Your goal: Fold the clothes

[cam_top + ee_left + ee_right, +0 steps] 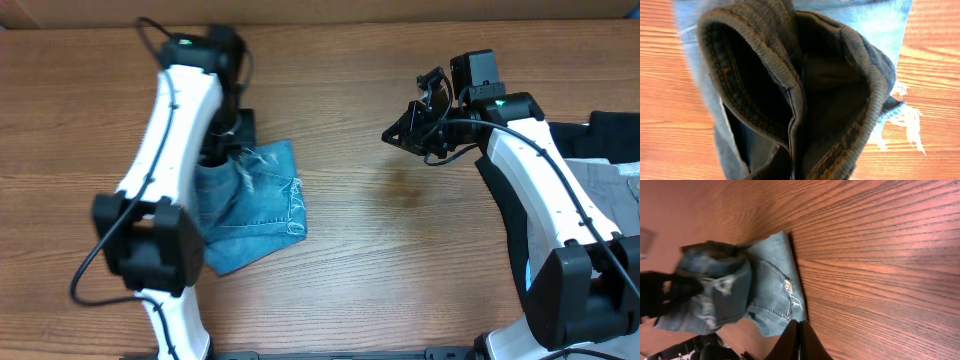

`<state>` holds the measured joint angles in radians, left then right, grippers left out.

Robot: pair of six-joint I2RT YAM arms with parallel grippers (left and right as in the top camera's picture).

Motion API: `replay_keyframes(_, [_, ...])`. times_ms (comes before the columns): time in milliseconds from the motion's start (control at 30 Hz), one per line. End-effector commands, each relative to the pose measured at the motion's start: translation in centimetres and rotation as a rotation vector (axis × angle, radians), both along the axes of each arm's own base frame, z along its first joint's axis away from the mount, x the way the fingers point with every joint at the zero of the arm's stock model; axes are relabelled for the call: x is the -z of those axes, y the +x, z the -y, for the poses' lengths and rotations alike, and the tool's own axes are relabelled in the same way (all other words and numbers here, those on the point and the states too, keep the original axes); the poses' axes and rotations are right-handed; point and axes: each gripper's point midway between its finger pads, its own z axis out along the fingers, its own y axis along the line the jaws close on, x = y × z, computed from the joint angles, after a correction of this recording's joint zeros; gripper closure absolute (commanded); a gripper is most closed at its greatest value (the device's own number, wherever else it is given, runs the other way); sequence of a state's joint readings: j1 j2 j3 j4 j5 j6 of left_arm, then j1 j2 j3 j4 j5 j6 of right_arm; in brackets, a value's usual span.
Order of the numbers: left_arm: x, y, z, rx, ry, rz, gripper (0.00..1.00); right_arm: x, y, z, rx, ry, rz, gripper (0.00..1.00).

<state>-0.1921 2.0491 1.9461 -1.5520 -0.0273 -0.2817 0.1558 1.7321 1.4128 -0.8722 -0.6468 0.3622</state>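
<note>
left arm [170, 130]: white, lying from 7 o'clock up toward 11 o'clock of the table in the overhead view; its wrist end sits over the upper edge of the denim
left gripper [228, 150]: closed tight on a bunched fold of the jeans; its own camera is filled with thick seamed denim pulled right up to the lens, the fingers hidden behind it
jeans [260, 210]: light-blue, folded into a compact bundle at about 9 o'clock of the table centre; the lower part lies flat on the wood, the upper edge is gathered up at the pincer; a white frayed hem [902, 117] shows at 4 o'clock of the bunch in the left wrist view
table [400, 260]: brown wood grain
right gripper [395, 135]: at about 2 o'clock of centre, well apart from the jeans; fingers pressed together, holding nothing
right edge: grey cloth [605, 180] and a black garment [615, 130] at 3 o'clock, partly under the right arm [550, 190]
</note>
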Motion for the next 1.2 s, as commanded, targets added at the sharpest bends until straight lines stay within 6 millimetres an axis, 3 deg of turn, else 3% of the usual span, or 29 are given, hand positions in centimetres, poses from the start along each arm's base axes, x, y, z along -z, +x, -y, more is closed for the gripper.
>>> replay_keyframes(0, [2.8, -0.6, 2.1, -0.014, 0.034, -0.078, 0.91, -1.4, -0.1, 0.1, -0.016, 0.002, 0.053, 0.96])
replay_keyframes(167, [5.9, -1.0, 4.7, 0.019, 0.072, -0.13, 0.82, -1.4, -0.1, 0.1, -0.016, 0.002, 0.052, 0.96])
replay_keyframes(300, [7.5, -0.6, 5.1, -0.027, 0.112, -0.13, 0.65, -1.4, -0.1, 0.1, -0.017, 0.002, 0.053, 0.96])
replay_keyframes(333, [7.7, -0.7, 5.1, -0.046, 0.115, -0.135, 0.39, -1.4, -0.1, 0.1, -0.019, 0.001, 0.054, 0.96])
replay_keyframes(367, [7.7, -0.7, 5.2, -0.05, 0.108, -0.139, 0.0, -1.4, -0.1, 0.1, -0.02, 0.001, 0.052, 0.96])
replay_keyframes(567, [6.3, -0.5, 4.1, -0.04, 0.094, -0.152, 0.0, -1.3, -0.1, 0.1, -0.042, -0.008, 0.073, 0.96])
replay_keyframes(700, [2.7, 0.7, 1.8, -0.057, 0.072, -0.128, 0.0, -1.4, -0.4, -0.2, -0.111, -0.018, 0.124, 0.88])
replay_keyframes(800, [0.4, 2.4, 1.5, -0.015, -0.026, -0.056, 0.0, -2.0, -1.1, -1.0, -0.199, 0.025, 0.168, 0.84])
replay_keyframes(933, [-2.3, 4.1, -0.4, -0.07, -0.092, 0.042, 0.0, -2.6, -1.8, -1.9, -0.251, 0.076, 0.18, 0.8])
replay_keyframes(1167, [-3.5, 4.9, -1.4, -0.076, -0.222, 0.073, 0.0, -3.0, -3.3, -4.7, -0.363, 0.103, 0.216, 0.71])
